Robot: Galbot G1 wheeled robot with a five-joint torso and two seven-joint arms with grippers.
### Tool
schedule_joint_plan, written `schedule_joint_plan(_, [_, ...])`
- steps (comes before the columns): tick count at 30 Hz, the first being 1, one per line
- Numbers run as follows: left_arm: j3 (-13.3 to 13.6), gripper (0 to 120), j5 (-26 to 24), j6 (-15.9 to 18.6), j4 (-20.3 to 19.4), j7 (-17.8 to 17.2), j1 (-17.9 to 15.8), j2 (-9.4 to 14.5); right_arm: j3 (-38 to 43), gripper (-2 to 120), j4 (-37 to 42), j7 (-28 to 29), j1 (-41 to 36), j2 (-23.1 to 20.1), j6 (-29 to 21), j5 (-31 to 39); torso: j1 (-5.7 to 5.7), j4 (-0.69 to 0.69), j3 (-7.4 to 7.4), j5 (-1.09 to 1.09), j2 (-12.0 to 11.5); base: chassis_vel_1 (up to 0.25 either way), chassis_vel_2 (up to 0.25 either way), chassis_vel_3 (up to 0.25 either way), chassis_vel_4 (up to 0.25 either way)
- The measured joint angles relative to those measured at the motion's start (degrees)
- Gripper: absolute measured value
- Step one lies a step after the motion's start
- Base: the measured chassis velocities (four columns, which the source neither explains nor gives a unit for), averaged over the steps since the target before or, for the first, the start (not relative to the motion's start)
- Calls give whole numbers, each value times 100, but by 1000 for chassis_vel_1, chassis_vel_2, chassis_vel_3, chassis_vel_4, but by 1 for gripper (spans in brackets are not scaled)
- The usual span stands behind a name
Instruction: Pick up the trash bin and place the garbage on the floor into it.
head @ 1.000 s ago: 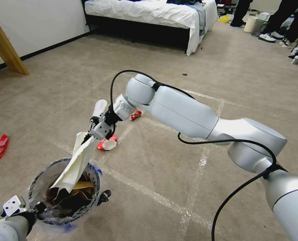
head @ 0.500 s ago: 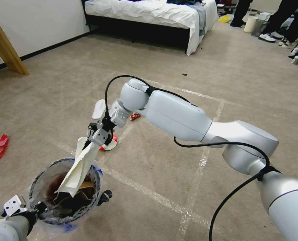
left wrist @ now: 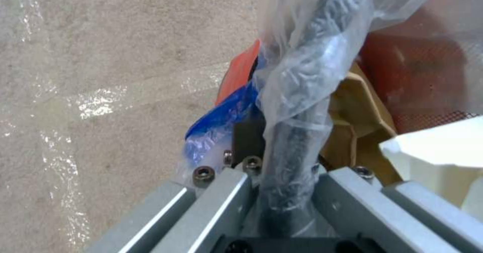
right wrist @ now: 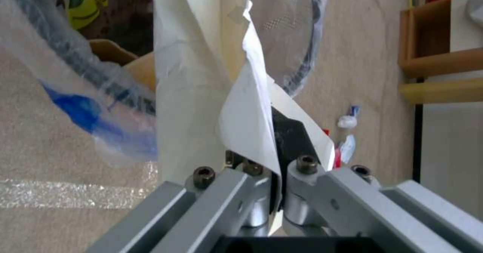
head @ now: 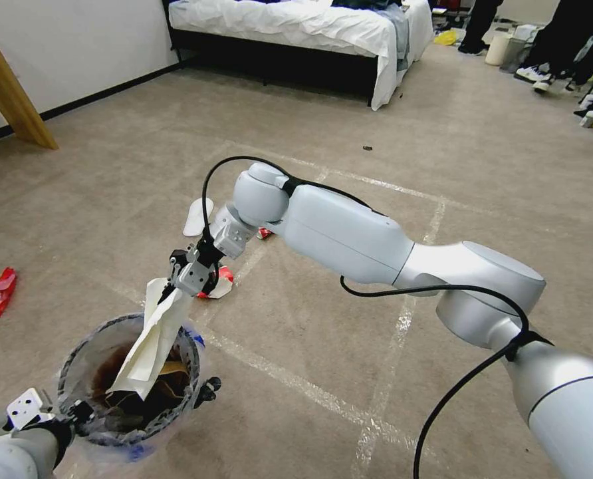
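The right tool [head: 175, 287] pinches folded white paper [head: 151, 336], its lower end inside the trash bin [head: 77, 359]; the left tool [left wrist: 271, 162] clamps the bin's rim above the floor [head: 310, 313].

Glossy white-silver right arm [head: 350, 229] w/ rounded joints, black cable [head: 443, 399] looped alongside, grey metal wrist brackets w/ hex screws [right wrist: 203, 172].
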Motion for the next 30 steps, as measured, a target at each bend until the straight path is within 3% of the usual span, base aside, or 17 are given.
schedule_joint_plan(19, [26,0,-7,1,69,-2,-90,20,-107,0,-25,85,34,100,94,171,0,0,0,0,0,0,0,0,0])
schedule_joint_plan(22, [36,0,-8,3,74,-3,-109,12,-158,16,-122,139,33,153,186,171,0,0,0,0,0,0,0,0,0])
schedule_joint_plan(25, [39,0,-9,3,76,-3,-112,5,-184,20,-129,208,26,155,214,171,0,0,0,0,0,0,0,0,0])
schedule_joint_plan(30, [23,0,-17,7,79,-5,-106,26,-254,45,-151,370,26,155,316,189,0,0,0,0,0,0,0,0,0])
